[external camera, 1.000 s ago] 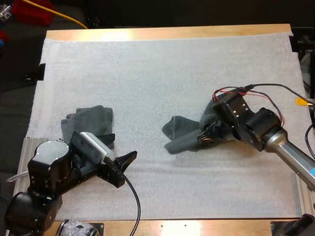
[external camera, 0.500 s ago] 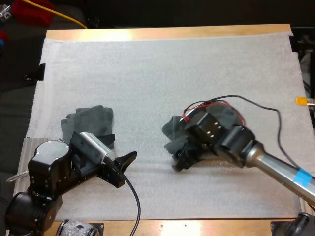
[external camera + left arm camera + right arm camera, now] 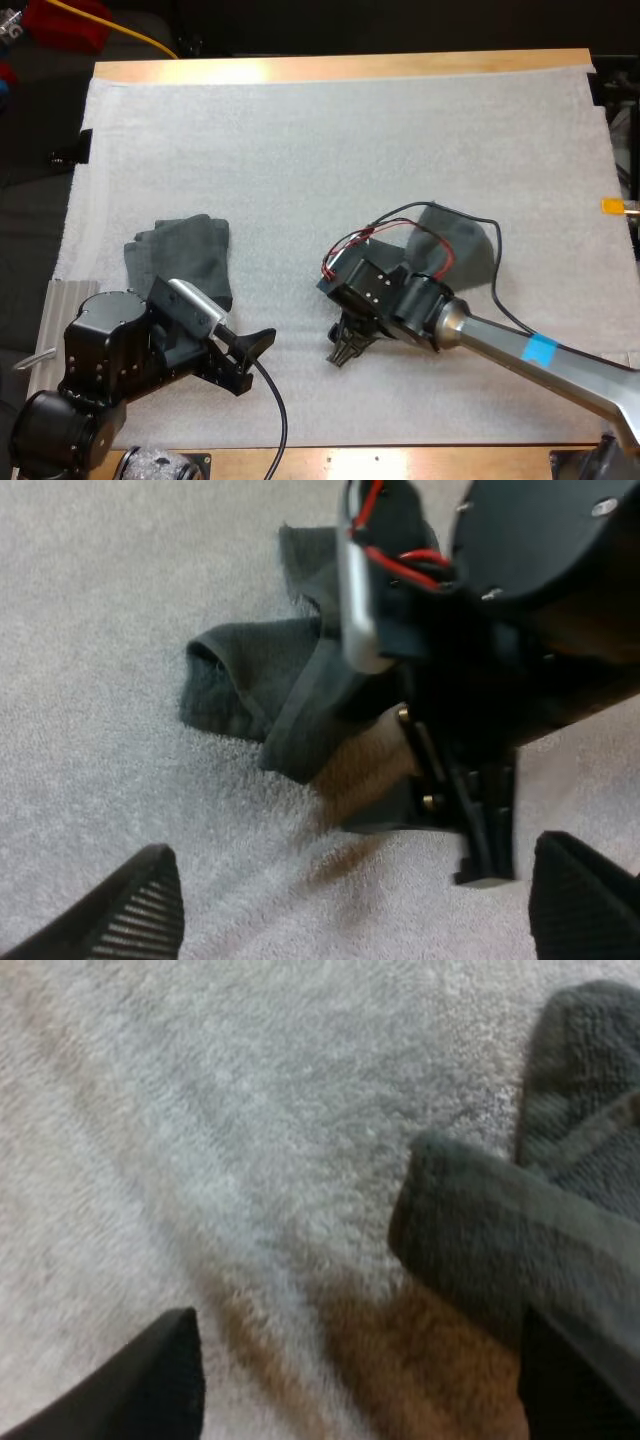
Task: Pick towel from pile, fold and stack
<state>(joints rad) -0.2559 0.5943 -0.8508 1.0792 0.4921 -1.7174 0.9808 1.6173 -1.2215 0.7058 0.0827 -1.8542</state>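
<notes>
A roughly folded dark grey-green towel [image 3: 185, 255] lies beside the empty, wide-open left pincer [image 3: 258, 360], while the crumpled dark grey-green towel [image 3: 462, 240] awaits folding and stacking, the right pincer [image 3: 342, 352] spread at its edge, gripping nothing.

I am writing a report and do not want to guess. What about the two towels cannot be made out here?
High view: the right arm covers the middle of the crumpled towel, so its full outline is hidden.
High view: the left arm hides the folded towel's near edge; its layers cannot be counted.
Right wrist view: the crumpled towel runs off the picture's edge; how far it reaches is not seen.
</notes>
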